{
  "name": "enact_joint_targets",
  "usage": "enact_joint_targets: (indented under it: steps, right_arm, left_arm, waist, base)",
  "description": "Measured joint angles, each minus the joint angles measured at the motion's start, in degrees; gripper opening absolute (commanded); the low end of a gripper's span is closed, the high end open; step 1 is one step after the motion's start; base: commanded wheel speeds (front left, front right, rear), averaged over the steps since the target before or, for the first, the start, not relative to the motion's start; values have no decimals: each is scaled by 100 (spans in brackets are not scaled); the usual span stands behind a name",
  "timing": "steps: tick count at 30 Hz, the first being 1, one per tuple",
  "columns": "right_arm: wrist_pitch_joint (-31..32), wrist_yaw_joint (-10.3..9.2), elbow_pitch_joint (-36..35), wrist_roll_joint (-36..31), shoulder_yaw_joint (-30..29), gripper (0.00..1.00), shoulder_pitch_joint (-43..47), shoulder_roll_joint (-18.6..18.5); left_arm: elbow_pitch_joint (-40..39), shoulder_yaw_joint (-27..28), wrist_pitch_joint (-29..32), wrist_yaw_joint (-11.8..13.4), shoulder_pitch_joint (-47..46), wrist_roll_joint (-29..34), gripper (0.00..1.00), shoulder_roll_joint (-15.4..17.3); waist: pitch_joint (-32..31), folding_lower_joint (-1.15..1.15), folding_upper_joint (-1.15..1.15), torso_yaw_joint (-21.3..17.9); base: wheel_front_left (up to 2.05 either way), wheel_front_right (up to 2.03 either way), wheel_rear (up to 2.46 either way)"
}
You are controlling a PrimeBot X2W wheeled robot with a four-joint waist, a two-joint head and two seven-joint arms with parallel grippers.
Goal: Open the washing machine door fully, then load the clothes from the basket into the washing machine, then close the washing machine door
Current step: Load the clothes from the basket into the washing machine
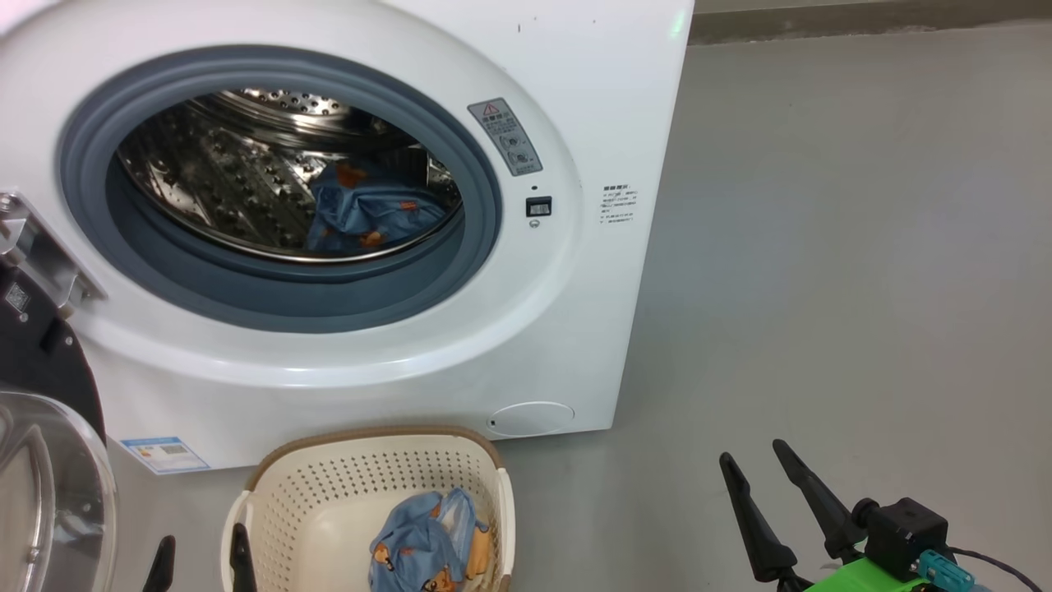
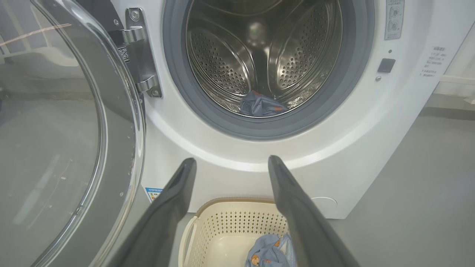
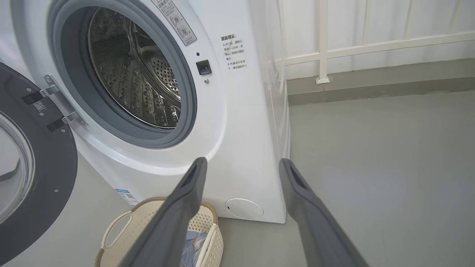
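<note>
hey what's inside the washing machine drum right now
One crumpled light-blue bear-print cloth lies low in the steel drum. Anything beneath it, or behind the grey rubber ring at the front, is hidden.

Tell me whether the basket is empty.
Not empty: one blue bear-print cloth lies in the basket; a second cloth sits in the drum.

One washing machine [image 1: 575,123] across the upper left of the frame, one washing machine door [image 1: 49,477] at the left edge, one basket [image 1: 329,493] bottom centre, two clumps of clothes [image 1: 370,210], mid-frame and bottom centre, my two grippers, left gripper [image 1: 201,547] lower left, right gripper [image 1: 754,454] lower right, two fingers each.
</note>
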Motion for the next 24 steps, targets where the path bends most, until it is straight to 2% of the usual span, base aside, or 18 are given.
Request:
enact_joint_targets:
  steps: [14,24]
  right_arm:
    - [0,0,-27,-94,1,100,0,-4]
    - [0,0,-24,-93,2,100,-1,-11]
  left_arm:
    - [-144,200,-18,-21,83,64,100,-175]
    - [-110,246,-19,-176,77,158,100,-227]
  waist:
    - [52,0,0,-20]
    - [115,0,0,-1]
  base:
    - [0,0,0]
    - [0,0,0]
